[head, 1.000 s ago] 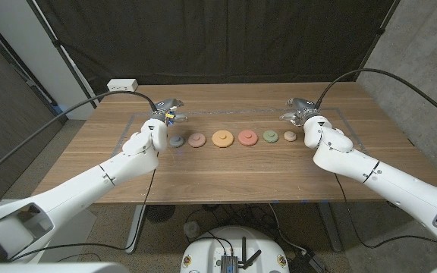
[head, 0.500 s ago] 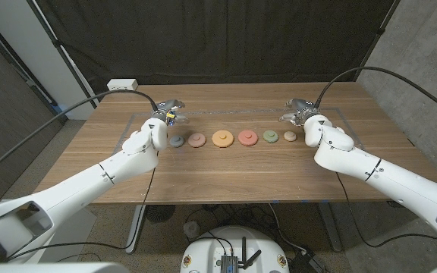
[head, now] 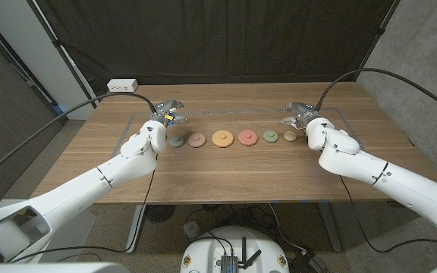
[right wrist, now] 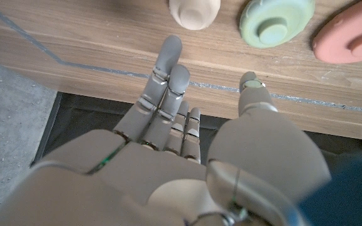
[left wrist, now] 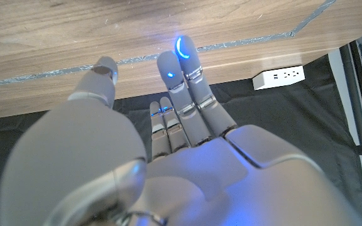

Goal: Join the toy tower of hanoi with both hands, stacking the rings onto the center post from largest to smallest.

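Across the middle of the wooden table (head: 226, 174) six round toy pieces lie in a row running from 9 o'clock to 3 o'clock. In that order they are a grey-blue ring (head: 176, 141), a pale pink ring (head: 196, 140), an orange ring (head: 221, 139), a red ring (head: 247, 138), a green ring (head: 270, 137) and a small tan ring (head: 290, 136). They sit apart from one another, none stacked. In the right wrist view the green ring (right wrist: 276, 21) and the red ring (right wrist: 351, 39) each show a raised round hub at the centre, and the tan ring (right wrist: 195, 12) shows one too.

The left robot hand (head: 165, 111) is at about 11 o'clock of the grey-blue ring, near it but not touching. Its fingers (left wrist: 184, 81) reach out straight and apart and hold nothing. The right robot hand (head: 300, 114) is at about 1 o'clock of the tan ring, near it and apart from it. Its fingers (right wrist: 166, 75) are likewise spread and empty.

A white power strip (head: 122, 85) lies at the far left corner of the table, and a thin taped outline (head: 127, 125) frames the working area.
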